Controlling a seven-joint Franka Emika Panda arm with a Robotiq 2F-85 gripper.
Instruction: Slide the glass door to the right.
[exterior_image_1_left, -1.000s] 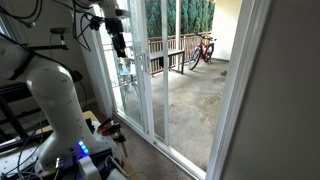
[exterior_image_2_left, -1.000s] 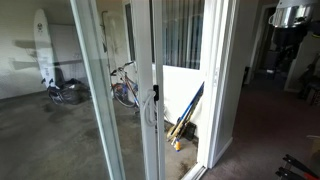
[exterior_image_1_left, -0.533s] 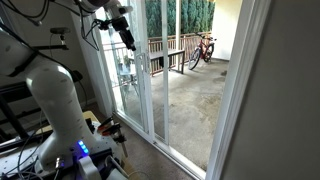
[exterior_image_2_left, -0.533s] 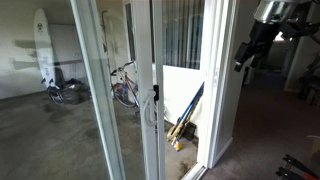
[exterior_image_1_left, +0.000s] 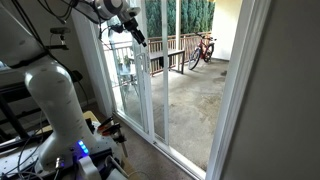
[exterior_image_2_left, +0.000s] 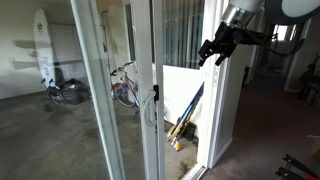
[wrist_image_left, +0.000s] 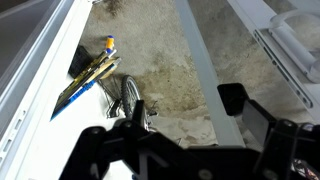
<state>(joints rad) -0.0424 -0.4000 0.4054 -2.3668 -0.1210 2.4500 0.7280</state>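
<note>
While our fingers (wrist_image_left: 233, 98) hang spread open in mid-air, we see them well apart from the glass door (exterior_image_2_left: 147, 60) and its handle (exterior_image_2_left: 153, 97).

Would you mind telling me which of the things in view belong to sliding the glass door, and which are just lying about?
Belongs to the job:
- glass door
- pull handle on its stile
- end effector, open, not yet at the handle

Just lying about:
- bicycle outside
- white surfboard
- long-handled tools leaning by the wall
- red bicycle near the railing
</note>
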